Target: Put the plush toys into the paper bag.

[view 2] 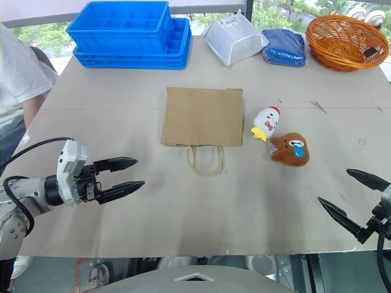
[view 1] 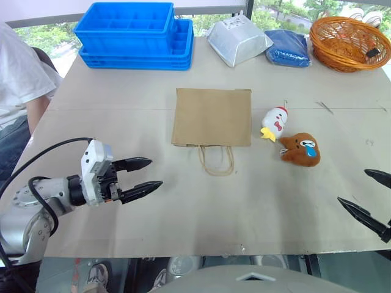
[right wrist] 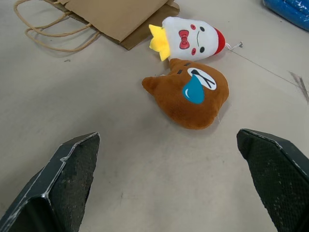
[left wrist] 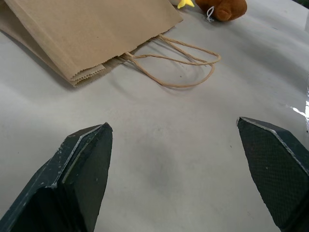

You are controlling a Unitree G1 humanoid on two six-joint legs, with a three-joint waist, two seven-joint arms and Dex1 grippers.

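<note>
Table (view 1: pixel 122 226): pale board top; blue trays (view 1: pixel 134 33), white container (view 1: pixel 238 39), blue cloth bag (view 1: pixel 288 47) and wicker basket (view 1: pixel 348 43) line the far edge by the windows.
Person (view 1: pixel 18 85): seated at the table's left side.
Paper bag (view 1: pixel 212 116): flat at centre, handles toward the robot.
Plush toys: white toy (view 1: pixel 275 122) touching brown toy (view 1: pixel 300 149), just right of the bag.
Left gripper (view 1: pixel 143 177): jaws wide, empty.
Right gripper (view 1: pixel 369 195): jaws wide, empty.
Right wrist view: the brown toy's blue tear shows up close.

Bare table (view 1: pixel 201 207) between fingers and toys (view 1: pixel 299 149); bag (view 1: pixel 212 116) lies flat beside.
</note>
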